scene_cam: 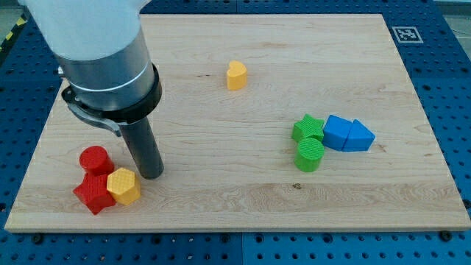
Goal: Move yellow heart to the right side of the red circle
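The yellow heart [236, 75] lies alone near the view's top middle of the wooden board. The red circle [95, 160] sits at the view's lower left, touching a red star-like block [93, 193] below it and close to a yellow hexagon [124, 185]. My tip [151, 175] rests on the board just right of the red circle and just above-right of the yellow hexagon. It is far from the yellow heart, which is up and to the right.
A green star [307, 129], a green circle [310, 155], a blue cube-like block [338, 132] and a blue triangle [359, 137] cluster at the view's right middle. The arm's wide grey body [103, 51] covers the board's upper left corner.
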Tool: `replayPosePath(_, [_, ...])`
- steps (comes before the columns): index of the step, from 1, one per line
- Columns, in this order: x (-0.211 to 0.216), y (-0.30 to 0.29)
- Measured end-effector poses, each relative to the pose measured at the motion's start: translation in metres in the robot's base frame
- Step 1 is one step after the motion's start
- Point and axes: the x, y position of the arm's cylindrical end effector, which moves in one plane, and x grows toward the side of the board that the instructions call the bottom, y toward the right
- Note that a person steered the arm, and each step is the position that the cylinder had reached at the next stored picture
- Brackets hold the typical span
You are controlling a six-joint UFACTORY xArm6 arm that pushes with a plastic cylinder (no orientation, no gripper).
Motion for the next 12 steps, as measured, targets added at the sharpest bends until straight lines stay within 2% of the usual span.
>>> replayPosePath(1, [-0.037, 0.056])
replayPosePath(3, [-0.135, 0.224])
replayPosePath(4, [-0.191, 0.267])
replayPosePath(5, [-0.211, 0.229])
replayPosePath(6, [-0.207, 0.152])
replayPosePath(7, [-0.176, 0.084])
replayPosePath(8, [-0.139, 0.043])
replayPosePath(10, [-0.135, 0.043])
replayPosePath(11, [-0.103, 0.04])
replayPosePath(12, [-0.101, 0.044])
